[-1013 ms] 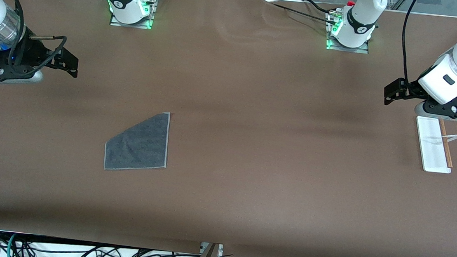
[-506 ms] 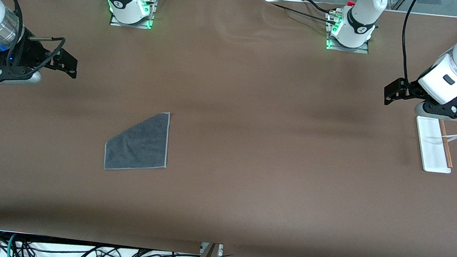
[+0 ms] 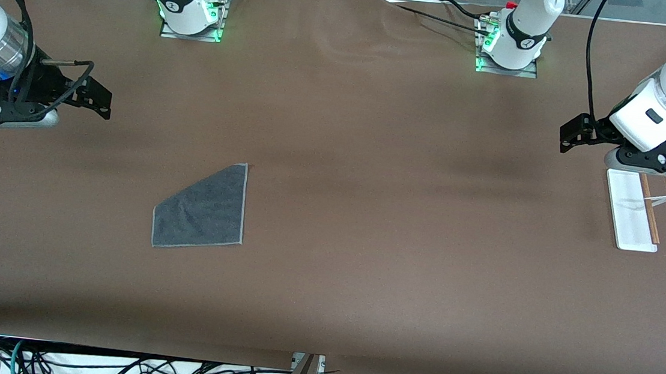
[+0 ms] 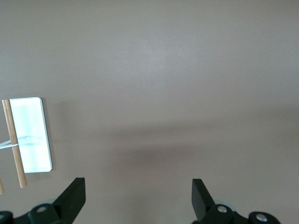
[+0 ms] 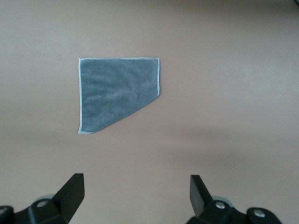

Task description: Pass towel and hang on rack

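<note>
**Both claws open, towel flat on desk**

Small dark grey terry towel (image 3: pixel 204 212) lies flat on brown desk (image 3: pixel 364 244), toward right arm's end. White-based rack with two brown wooden rods (image 3: pixel 638 214) stands at left arm's end. Right claw (image 3: pixel 99 97) hangs spread, empty. Left claw (image 3: pixel 573 132) spread, empty, beside rack.

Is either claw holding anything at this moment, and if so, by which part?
Nothing is held. The right claw and the left claw both hang open and empty; the towel lies flat on the table.
</note>
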### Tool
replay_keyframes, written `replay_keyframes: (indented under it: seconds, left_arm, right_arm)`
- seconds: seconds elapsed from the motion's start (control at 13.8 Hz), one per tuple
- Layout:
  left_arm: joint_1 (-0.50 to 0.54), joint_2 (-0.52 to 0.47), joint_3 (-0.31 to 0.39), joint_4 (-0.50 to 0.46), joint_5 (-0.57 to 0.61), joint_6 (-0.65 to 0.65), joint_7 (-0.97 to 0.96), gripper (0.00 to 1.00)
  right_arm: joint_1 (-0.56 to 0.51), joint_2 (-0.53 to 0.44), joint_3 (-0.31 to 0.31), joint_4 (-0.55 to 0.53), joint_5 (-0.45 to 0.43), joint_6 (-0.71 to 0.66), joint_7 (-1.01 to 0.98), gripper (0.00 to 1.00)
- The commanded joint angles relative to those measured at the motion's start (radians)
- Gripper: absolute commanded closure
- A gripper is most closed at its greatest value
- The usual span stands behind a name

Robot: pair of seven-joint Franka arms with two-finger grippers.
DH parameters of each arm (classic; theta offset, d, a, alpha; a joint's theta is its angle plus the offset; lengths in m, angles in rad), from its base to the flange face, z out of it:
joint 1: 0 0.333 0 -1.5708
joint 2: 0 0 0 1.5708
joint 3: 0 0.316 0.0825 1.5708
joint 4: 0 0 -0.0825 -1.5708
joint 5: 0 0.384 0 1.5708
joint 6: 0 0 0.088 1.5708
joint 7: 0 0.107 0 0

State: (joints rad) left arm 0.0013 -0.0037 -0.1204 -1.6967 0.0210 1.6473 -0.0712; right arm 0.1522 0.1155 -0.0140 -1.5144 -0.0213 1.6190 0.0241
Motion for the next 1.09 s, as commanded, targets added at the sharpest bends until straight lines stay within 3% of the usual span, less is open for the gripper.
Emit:
replay_keyframes:
  seconds: [0.0, 1.01]
  left_arm:
    - [-0.006, -0.012, 0.002, 0.002, 0.016, -0.006, 0.008, 0.0]
    - [-0.006, -0.012, 0.002, 0.002, 0.016, -0.006, 0.01, 0.0]
  right_arm:
    - [-0.019, 0.006, 0.006, 0.005, -0.009, 0.01, 0.013, 0.0]
    - [-0.037, 0.052, 0.008, 0.005, -0.012, -0.004, -0.001, 0.0]
